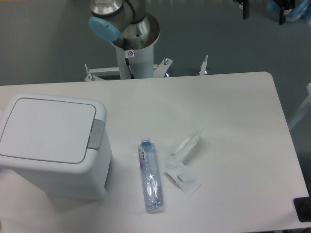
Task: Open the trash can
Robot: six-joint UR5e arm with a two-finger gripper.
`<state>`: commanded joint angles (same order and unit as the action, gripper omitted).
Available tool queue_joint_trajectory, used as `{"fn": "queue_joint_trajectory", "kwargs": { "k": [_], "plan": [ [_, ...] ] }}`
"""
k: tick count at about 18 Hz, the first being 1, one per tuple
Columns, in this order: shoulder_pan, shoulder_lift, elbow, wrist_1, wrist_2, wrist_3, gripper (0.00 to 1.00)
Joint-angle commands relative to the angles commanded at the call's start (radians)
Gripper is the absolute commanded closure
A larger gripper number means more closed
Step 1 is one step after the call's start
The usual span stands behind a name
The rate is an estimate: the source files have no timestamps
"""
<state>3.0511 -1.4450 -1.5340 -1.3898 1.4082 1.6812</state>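
Observation:
The trash can [53,145] is a large white boxy bin standing at the left of the white table. Its flat rectangular lid [46,128] lies shut and level. A small grey push-button tab [95,134] sits at the lid's right edge. The arm's base and a lower joint with a blue cap [124,24] show at the top, behind the table's far edge. The gripper's fingertips show at the top right edge.
A clear plastic water bottle [150,174] lies on its side right of the bin. A crumpled clear plastic wrapper [184,162] lies right of the bottle. A dark object [303,208] sits at the table's front right corner.

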Motion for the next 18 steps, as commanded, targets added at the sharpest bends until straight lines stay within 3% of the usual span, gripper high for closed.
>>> {"fn": "queue_joint_trajectory", "kwargs": {
  "k": [5, 7, 11, 14, 18],
  "plan": [
    [-0.003, 0.0, -0.003, 0.0, -0.003, -0.002, 0.0],
    [-0.006, 0.002, -0.008, -0.002, -0.032, -0.062, 0.0],
    [-0.055, 0.011, -0.018, 0.002, -0.12, -0.366, 0.0],
    [-0.136, 0.009, -0.017, 0.002, -0.139, -0.587, 0.0],
    [-0.213, -0.001, -0.02, 0.084, -0.259, -0.978, 0.0]
  ]
}}
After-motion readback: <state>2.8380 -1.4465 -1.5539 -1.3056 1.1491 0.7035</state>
